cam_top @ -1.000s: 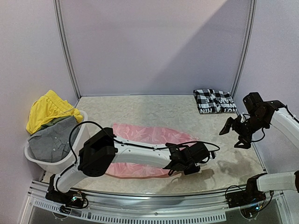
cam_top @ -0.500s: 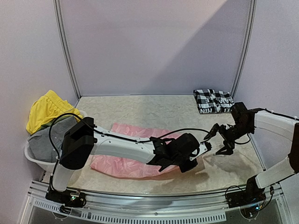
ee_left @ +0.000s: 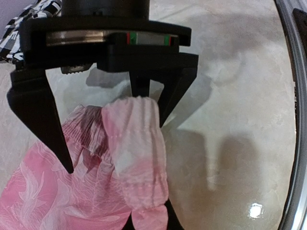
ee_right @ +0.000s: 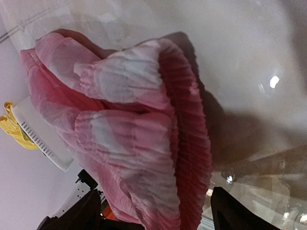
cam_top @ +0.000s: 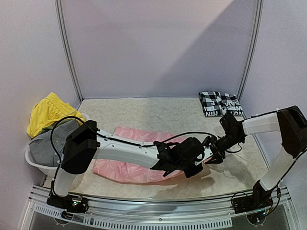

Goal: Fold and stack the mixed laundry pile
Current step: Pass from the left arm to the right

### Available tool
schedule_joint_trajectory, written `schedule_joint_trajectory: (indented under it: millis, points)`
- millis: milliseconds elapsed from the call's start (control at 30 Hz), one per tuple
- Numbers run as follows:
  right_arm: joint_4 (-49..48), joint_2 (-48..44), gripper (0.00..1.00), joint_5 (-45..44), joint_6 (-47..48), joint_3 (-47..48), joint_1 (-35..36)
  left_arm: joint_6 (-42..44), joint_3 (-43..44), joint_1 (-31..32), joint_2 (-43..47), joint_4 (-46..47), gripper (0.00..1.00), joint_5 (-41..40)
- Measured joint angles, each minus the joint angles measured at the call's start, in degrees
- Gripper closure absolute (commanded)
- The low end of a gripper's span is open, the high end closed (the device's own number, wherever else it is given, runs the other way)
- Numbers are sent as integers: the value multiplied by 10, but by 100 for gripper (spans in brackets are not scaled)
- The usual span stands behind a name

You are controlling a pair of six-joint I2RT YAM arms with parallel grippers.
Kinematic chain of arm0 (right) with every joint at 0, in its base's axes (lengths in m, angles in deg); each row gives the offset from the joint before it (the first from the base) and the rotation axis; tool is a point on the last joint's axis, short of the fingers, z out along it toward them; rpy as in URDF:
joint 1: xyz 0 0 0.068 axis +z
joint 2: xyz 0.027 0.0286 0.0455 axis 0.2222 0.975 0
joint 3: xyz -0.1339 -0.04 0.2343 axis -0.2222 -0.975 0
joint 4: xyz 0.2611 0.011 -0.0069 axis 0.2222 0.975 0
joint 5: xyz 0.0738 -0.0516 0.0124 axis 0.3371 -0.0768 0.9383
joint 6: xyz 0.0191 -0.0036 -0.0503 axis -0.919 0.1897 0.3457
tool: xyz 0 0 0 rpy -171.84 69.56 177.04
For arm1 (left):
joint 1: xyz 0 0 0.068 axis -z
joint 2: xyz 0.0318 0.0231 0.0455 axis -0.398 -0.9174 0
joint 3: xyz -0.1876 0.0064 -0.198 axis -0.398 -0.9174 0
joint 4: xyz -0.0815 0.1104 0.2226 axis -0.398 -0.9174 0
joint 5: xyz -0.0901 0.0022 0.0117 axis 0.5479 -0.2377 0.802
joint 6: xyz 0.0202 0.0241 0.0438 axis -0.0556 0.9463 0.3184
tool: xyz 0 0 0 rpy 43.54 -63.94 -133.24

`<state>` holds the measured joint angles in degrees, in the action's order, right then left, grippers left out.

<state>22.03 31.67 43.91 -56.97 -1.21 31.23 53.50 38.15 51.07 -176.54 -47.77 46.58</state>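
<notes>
The thin pink garment [cam_top: 129, 167] lies spread across the middle of the table. My left gripper [cam_top: 200, 157] is shut on its gathered right end, and the cloth [ee_left: 134, 143] hides most of the left gripper [ee_left: 158, 223] in the left wrist view. My right gripper [cam_top: 214, 153] stands open right beside it, one finger on each side of the same bunched pink edge [ee_right: 124, 134]; the right gripper [ee_right: 156, 201] is not clamped. The folded black-and-white checked shirt [cam_top: 219, 104] rests at the back right. Yellow [cam_top: 45, 112] and grey [cam_top: 53, 141] garments sit in the basket.
A white plastic basket [cam_top: 36, 163] stands at the table's left edge. Metal frame posts and purple walls enclose the back and sides. The left arm stretches low across the front half of the table, over the pink garment.
My right arm has swung in from the right side to the pink garment's end, and its jaws have narrowed slightly. The left arm shifted early on, still holding the cloth.
</notes>
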Motion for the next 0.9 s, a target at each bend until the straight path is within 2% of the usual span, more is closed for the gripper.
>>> schedule_joint_trajectory:
  millis: [133,300,367,400,433,500,567,600,633,667,800,900]
  points:
    - [-34,29,53,12,-9,-4,1,-3,0,0,0,0,100,-1]
    - [-73,46,87,27,-19,-5,2,-9,-1,0,0,2,100,-2]
    - [-81,47,99,33,-21,-4,2,-12,-1,0,0,2,97,-2]
    - [-82,47,100,34,-17,-2,3,-13,-1,0,0,2,92,-3]
    - [-80,48,100,35,-18,2,3,-13,-1,0,0,3,82,-3]
    - [-72,51,100,35,-12,14,3,-20,-1,0,0,2,59,-5]
    - [-61,53,100,32,-2,28,3,-31,1,0,3,-8,40,-6]
    - [-50,53,100,29,4,36,3,-37,2,0,6,-19,28,-9]
    - [-40,53,100,24,12,44,3,-44,3,0,11,-30,11,-13]
    - [-30,53,100,18,19,52,3,-45,3,0,17,-40,2,-15]
    - [29,53,100,-13,61,86,3,-74,2,0,67,-88,1,-37]
    - [82,53,100,-43,91,111,3,-101,2,-2,116,-135,8,-45]
